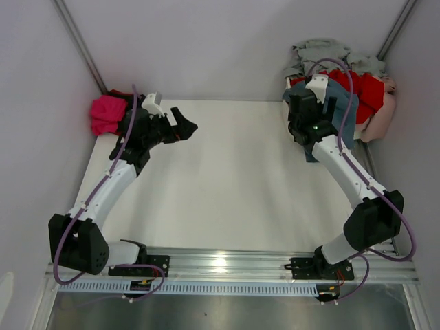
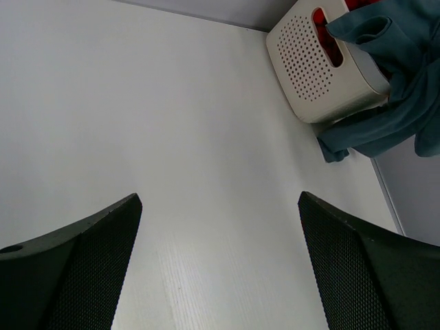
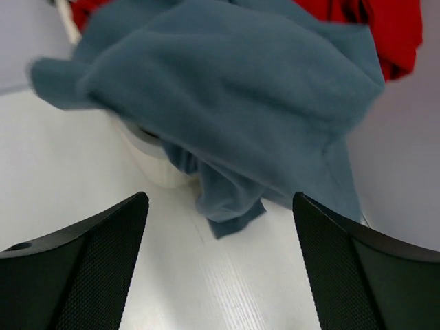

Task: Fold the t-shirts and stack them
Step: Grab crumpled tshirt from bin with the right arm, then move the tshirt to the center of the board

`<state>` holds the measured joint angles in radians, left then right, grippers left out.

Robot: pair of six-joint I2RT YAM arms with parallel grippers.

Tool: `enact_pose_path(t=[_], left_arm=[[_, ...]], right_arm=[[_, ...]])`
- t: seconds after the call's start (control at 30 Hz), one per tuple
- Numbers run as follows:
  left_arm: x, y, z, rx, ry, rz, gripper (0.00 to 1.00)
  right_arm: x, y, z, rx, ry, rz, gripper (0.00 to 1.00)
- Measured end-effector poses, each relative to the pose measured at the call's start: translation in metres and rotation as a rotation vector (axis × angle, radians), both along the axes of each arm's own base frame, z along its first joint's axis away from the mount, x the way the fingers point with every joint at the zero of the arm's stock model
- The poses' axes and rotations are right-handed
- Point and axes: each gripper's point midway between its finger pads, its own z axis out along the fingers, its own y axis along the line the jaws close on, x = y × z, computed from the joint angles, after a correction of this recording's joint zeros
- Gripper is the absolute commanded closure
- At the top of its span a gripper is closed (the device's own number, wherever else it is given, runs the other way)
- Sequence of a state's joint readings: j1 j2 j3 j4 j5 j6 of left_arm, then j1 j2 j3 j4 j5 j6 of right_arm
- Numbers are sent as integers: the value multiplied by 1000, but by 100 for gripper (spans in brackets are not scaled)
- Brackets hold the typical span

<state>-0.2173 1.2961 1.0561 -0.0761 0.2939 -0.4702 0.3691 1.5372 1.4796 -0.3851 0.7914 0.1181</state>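
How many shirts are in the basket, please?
4: grey shirt at the back, red shirt in the middle, blue shirt draped over the basket front, light pink shirt hanging over the right side. More may be hidden.

- The bench (image 1: 234,179) was a plain white board, walled at the back and on both sides.
- In its far left corner lay a magenta-pink t-shirt (image 1: 106,113), bunched, with dark cloth just beside it.
- In the far right corner stood a white perforated basket (image 2: 309,69), its base on the board.
- A slate-blue t-shirt (image 2: 385,124) hung over the basket's side, and its lowest fold touched the bench.
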Motion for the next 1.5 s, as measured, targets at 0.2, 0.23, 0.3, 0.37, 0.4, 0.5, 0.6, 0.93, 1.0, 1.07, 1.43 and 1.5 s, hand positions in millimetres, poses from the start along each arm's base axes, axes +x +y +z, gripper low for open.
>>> enact_pose_path(t=[0.2, 0.23, 0.3, 0.37, 0.4, 0.5, 0.6, 0.93, 1.0, 1.07, 1.43, 1.5], left_arm=[[-1, -3, 0, -1, -1, -9, 1], [-2, -4, 0, -1, -1, -11, 1], [-2, -5, 0, -1, -2, -15, 1], [-2, -6, 1, 0, -2, -17, 1], [-3, -6, 1, 0, -3, -17, 1], [-4, -6, 1, 0, -5, -16, 1], [-6, -5, 3, -1, -11, -17, 1], [-7, -5, 6, -4, -22, -17, 1], [-6, -5, 6, -4, -22, -15, 1], [-6, -4, 6, -1, -22, -8, 1], [-1, 30, 20, 45, -77, 188, 1], [-1, 37, 22, 52, -85, 222, 1]], right_arm=[[-12, -38, -49, -70, 114, -136, 37], [-11, -45, -55, -72, 125, -160, 60], [-7, -58, -66, -78, 148, -202, 92], [-1, -69, -80, -76, 178, -243, 95], [2, -72, -83, -79, 190, -255, 99], [14, -73, -96, -88, 222, -272, 100], [15, -71, -98, -83, 233, -266, 100], [28, 26, -41, 25, 158, 127, 100], [31, 67, -11, 68, 108, 270, 100], [27, 114, 24, 110, 54, 427, 100], [-52, 320, 150, 320, -85, 1237, 100], [-68, 332, 156, 330, -104, 1319, 100]])
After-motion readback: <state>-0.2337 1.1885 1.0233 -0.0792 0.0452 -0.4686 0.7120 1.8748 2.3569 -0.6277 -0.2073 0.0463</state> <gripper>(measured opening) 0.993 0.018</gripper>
